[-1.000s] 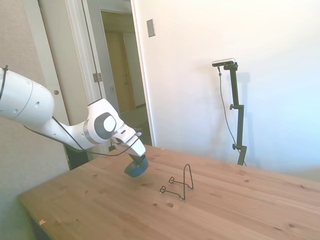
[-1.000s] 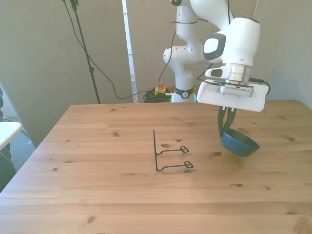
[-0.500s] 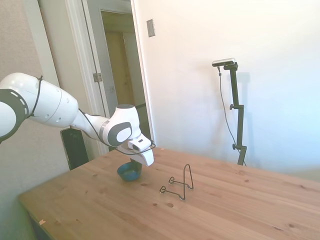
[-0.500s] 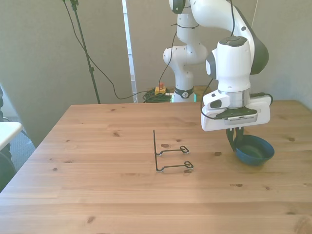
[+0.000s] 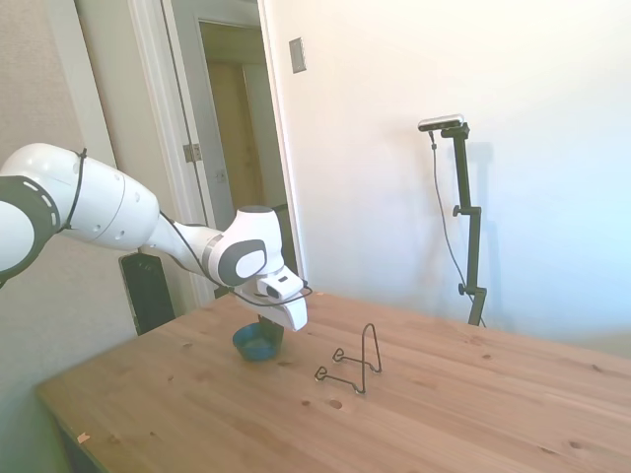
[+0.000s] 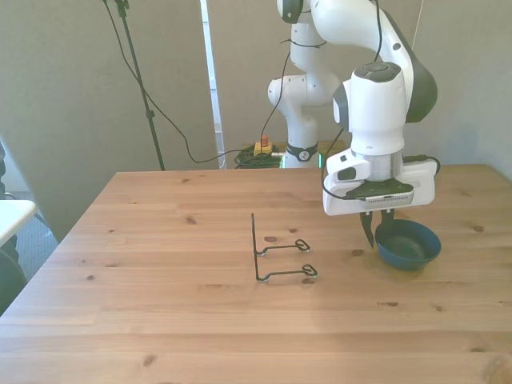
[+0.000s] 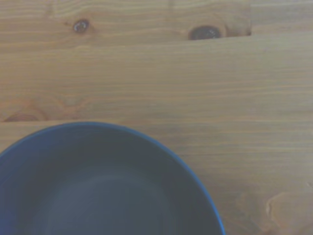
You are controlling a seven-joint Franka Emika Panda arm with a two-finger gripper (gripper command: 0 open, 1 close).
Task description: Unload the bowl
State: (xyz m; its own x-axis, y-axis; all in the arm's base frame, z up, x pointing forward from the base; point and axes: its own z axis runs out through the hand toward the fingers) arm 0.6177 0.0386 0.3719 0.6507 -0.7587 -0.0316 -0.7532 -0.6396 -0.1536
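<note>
We find the bowl (image 6: 409, 244) upright on the wooden counter (image 6: 160, 312), resting flat on its base with its opening facing up. In the front view it sits toward the front view's right, well apart from the thin black wire rack (image 6: 276, 254), which stands near the middle of the counter with nothing loaded on it. In the side view the bowl (image 5: 258, 342) lies below the white arm's (image 5: 118, 212) wrist housing, with the wire rack (image 5: 356, 363) apart from it on the side away from the arm.

We note the gripper (image 6: 376, 230) pointing down over the bowl's rim on the rack side. One dark finger hangs outside the rim and the other appears to sit at or just inside it (the overlap with the dark bowl wall blurs this). We cannot tell whether the fingers are pressing the rim or standing apart from it.

From the wrist view we record the bowl (image 7: 98, 186) seen from above, its interior plain and holding nothing, with bare knotted counter (image 7: 195, 83) boards beyond the rim.
</note>
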